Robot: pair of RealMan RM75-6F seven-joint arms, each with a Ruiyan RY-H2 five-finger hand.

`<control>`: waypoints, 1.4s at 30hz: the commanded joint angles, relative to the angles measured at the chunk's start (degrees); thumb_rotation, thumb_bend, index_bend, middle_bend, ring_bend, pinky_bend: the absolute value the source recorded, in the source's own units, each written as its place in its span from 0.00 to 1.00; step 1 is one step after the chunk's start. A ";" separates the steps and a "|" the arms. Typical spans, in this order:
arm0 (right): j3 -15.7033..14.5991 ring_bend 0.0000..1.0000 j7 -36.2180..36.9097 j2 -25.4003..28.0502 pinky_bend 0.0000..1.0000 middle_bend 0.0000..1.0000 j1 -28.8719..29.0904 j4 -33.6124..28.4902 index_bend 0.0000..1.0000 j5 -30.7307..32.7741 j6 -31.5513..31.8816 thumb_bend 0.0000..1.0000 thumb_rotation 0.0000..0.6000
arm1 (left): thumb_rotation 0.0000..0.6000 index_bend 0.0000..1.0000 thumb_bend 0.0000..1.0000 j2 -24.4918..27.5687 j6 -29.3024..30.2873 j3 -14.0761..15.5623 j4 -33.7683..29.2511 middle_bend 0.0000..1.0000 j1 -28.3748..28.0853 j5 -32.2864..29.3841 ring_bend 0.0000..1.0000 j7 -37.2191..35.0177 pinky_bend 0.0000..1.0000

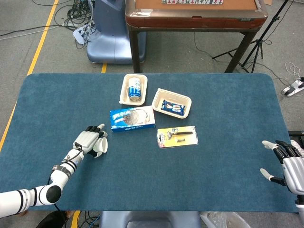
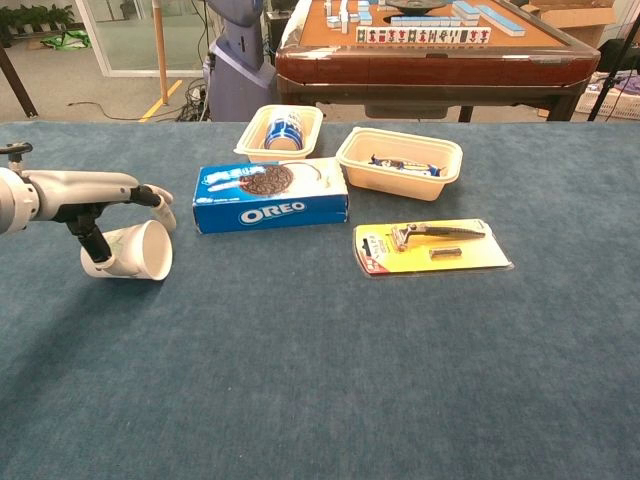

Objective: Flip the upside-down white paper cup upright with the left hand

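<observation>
The white paper cup lies on its side on the blue table, its open mouth facing right. My left hand lies over it. The fingers curl down across its top toward the rim, and the thumb presses its near side. The cup still rests on the cloth. My right hand hovers at the table's front right corner, fingers spread, holding nothing. It shows only in the head view.
Just right of the cup lies an Oreo box. Behind it stand a tray with a can and a tray with a snack packet. A razor pack lies mid-table.
</observation>
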 commanded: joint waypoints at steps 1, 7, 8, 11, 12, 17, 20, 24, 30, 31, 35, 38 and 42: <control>0.01 0.15 -0.04 0.01 0.22 0.31 0.00 -0.04 0.24 -0.01 -0.02 0.15 1.00 | 1.00 0.25 0.22 -0.05 0.48 0.59 -0.11 0.00 -0.73 -1.31 0.00 0.82 0.00; 0.00 0.15 -0.35 0.14 0.22 0.31 -0.11 -0.39 0.24 -0.06 0.07 0.15 1.00 | 1.00 0.23 0.22 0.04 1.55 1.24 -0.18 0.00 -1.50 -3.11 0.00 1.46 0.00; -0.01 0.15 -0.42 0.15 0.22 0.31 -0.12 -0.44 0.24 -0.05 0.04 0.15 1.00 | 1.00 0.23 0.22 0.13 1.66 1.29 -0.24 0.00 -1.56 -3.29 0.00 1.44 0.00; 0.01 0.15 -0.54 0.17 0.22 0.31 -0.12 -0.55 0.24 -0.05 -0.01 0.15 1.00 | 1.00 0.22 0.22 0.40 1.79 1.73 -0.34 0.00 -1.98 -4.20 0.00 1.94 0.00; 0.01 0.15 -0.56 0.16 0.22 0.31 -0.12 -0.58 0.24 -0.03 -0.04 0.15 1.00 | 1.00 0.22 0.22 0.47 1.79 1.90 -0.39 0.00 -2.14 -4.53 0.00 2.17 0.00; 0.04 0.15 -0.62 0.12 0.22 0.31 -0.19 -0.62 0.24 0.05 -0.03 0.15 1.00 | 1.00 0.26 0.22 0.47 1.76 2.67 -0.52 0.00 -3.02 -6.58 0.00 3.11 0.00; -0.02 0.15 -0.63 0.20 0.22 0.31 -0.32 -0.74 0.24 -0.02 0.13 0.15 1.00 | 1.00 0.33 0.22 0.28 1.91 2.61 -0.42 0.00 -3.51 -8.21 0.00 3.15 0.00; -0.09 0.15 -0.67 0.38 0.22 0.31 -0.74 -0.91 0.24 -0.10 0.72 0.15 1.00 | 1.00 0.35 0.22 0.18 2.42 2.24 -0.28 0.00 -3.47 -8.18 0.00 2.06 0.00; -0.11 0.15 -0.74 0.44 0.22 0.31 -0.95 -1.02 0.24 -0.18 0.95 0.15 1.00 | 1.00 0.37 0.22 0.04 2.60 -0.50 -0.10 0.00 -0.60 -1.41 0.00 -6.48 0.00; -0.10 0.15 -0.74 0.42 0.22 0.31 -0.92 -1.03 0.24 -0.21 0.92 0.15 1.00 | 1.00 0.37 0.22 0.00 2.52 -1.27 0.08 0.00 0.33 0.70 0.00 -9.25 0.00; 0.00 0.15 -0.66 0.32 0.22 0.31 -0.83 -0.98 0.24 -0.19 0.81 0.15 1.00 | 1.00 0.37 0.22 -0.20 1.83 -3.30 1.19 0.00 3.31 8.76 0.00 -18.95 0.00; 0.06 0.15 -0.67 0.27 0.22 0.31 -0.76 -0.91 0.24 -0.19 0.71 0.15 1.00 | 1.00 0.37 0.22 -0.63 0.74 -4.23 2.86 0.00 5.33 15.12 0.00 -27.18 0.00; 0.09 0.15 -0.66 0.19 0.22 0.31 -0.77 -0.84 0.24 -0.09 0.63 0.15 1.00 | 1.00 0.37 0.22 -1.44 -1.46 -5.19 5.26 0.00 7.24 22.81 0.00 -39.50 0.00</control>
